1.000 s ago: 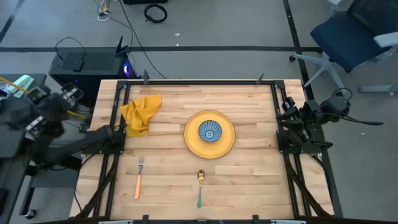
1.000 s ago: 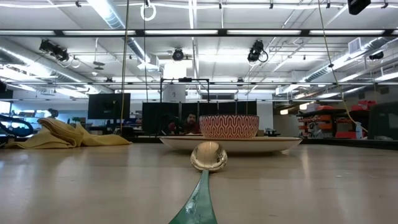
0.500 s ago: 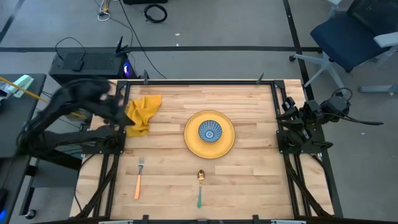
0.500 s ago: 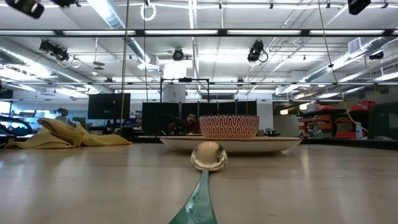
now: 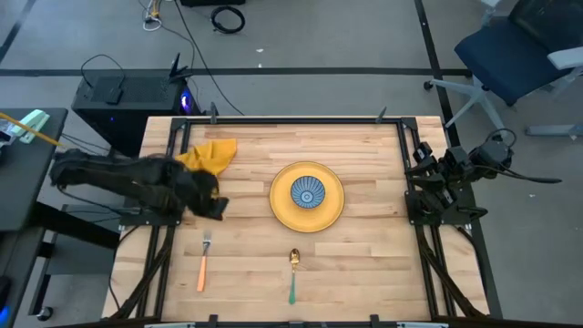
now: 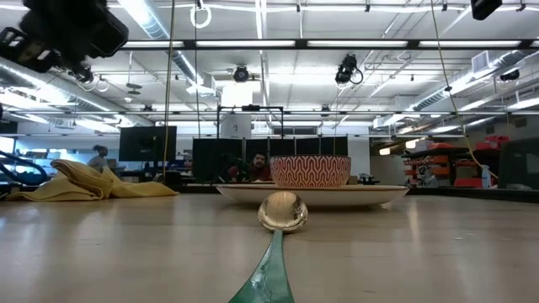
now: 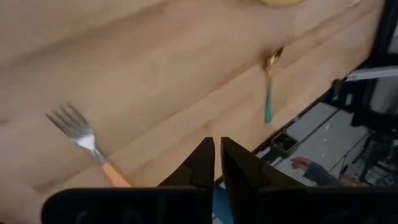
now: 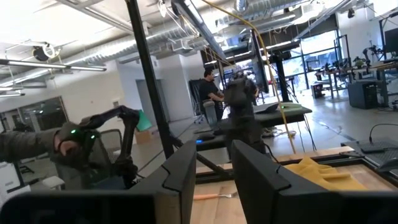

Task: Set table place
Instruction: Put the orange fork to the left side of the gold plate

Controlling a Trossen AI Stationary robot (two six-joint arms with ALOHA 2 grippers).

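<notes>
Half a second on, the left gripper had swung from the crumpled yellow cloth out over the light wooden butcher-block table, hovering at nine o'clock of the yellow plate, fingers nearly closed on nothing. The right gripper waited at three o'clock, fingers slightly parted. No writing was legible.

The table is light wood planks with a black frame. On it, a mustard-yellow cloth, a yellow plate, and a bowl patterned blue inside, red-and-white zigzag outside. The fork has an orange handle, the spoon a green one.
</notes>
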